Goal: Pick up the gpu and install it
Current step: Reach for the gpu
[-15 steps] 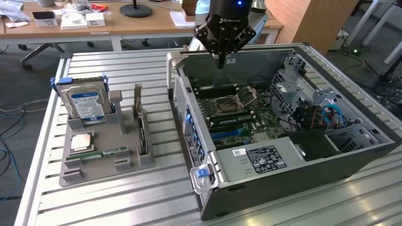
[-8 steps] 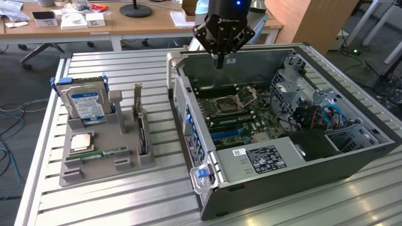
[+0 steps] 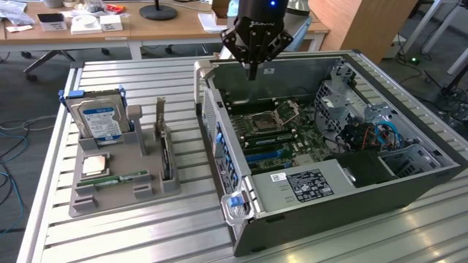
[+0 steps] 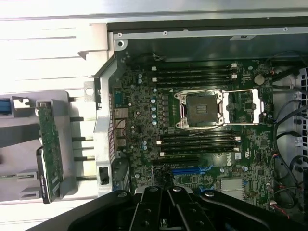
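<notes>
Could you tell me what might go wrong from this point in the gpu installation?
1. The gripper hangs shut and empty over the open computer case; dropping here could strike the open CPU socket.
2. The gpu stands on edge in the gray holder outside the case; an off-centre grasp could tilt or jam it.
3. Carried across, it could catch the case's raised side wall.

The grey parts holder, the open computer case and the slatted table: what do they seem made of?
Grey slotted parts holder: likely plastic, matte, with blocky moulded-looking posts.
Open dark-grey computer case: apparently sheet metal, thin folded walls, bare grey inside.
Silver slatted table: probably aluminium, dull sheen, long straight grooves.
</notes>
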You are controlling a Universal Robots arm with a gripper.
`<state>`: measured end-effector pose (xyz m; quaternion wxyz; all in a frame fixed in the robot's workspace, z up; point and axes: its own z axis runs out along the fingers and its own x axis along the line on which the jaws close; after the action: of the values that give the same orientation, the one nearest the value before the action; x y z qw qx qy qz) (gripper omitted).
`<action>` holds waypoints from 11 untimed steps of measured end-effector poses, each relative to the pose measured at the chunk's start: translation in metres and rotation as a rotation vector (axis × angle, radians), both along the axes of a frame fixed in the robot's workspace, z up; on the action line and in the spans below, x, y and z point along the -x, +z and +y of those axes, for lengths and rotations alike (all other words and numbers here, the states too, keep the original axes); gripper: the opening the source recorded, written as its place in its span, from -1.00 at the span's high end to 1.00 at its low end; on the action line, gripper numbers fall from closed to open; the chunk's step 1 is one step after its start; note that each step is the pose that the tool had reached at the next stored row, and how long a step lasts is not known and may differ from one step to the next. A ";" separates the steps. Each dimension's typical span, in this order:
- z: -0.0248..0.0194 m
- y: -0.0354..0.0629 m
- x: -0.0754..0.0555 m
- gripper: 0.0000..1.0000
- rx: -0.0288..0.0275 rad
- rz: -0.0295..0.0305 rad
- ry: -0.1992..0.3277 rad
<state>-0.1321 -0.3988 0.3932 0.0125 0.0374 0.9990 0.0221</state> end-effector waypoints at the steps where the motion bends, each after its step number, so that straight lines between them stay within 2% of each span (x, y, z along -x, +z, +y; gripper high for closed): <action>1: 0.0000 0.0000 0.001 0.80 0.0000 0.0000 0.000; 11: 0.0000 -0.0002 0.012 0.80 0.0000 0.0000 0.000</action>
<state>-0.1439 -0.3988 0.3931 0.0125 0.0374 0.9990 0.0221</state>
